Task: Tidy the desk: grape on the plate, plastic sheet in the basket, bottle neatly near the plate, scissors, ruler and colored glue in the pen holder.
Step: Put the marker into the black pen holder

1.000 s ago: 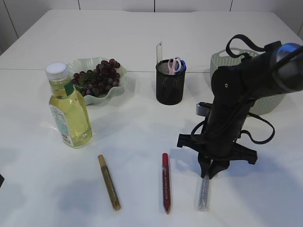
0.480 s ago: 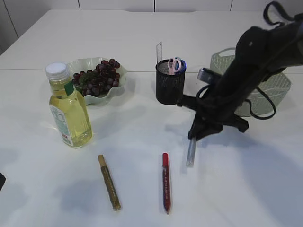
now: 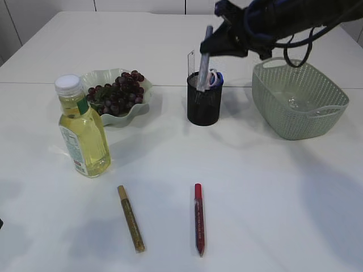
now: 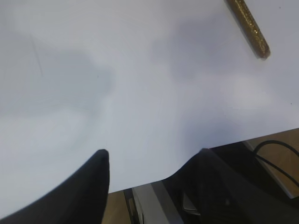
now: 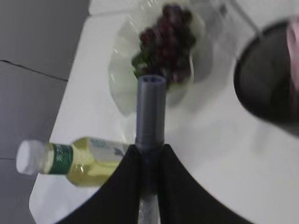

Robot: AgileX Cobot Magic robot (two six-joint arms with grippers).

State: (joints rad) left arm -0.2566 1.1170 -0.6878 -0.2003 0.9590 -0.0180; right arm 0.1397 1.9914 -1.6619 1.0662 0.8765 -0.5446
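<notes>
Your right gripper (image 3: pixel 218 41) is clenched on the silver glue stick (image 3: pixel 203 63) and holds it above the pen holder (image 3: pixel 203 101), its lower end at the rim beside the scissors (image 3: pixel 211 77) and ruler (image 3: pixel 190 61). Your left gripper (image 4: pixel 152 161) is released with nothing between the jaws, low over the table (image 3: pixel 170 164); the gold glue stick (image 4: pixel 247 28) lies well apart from it

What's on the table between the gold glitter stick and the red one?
Nothing. In the exterior view, the stretch of white table between the gold glue stick and the red glue stick is bare.
</notes>
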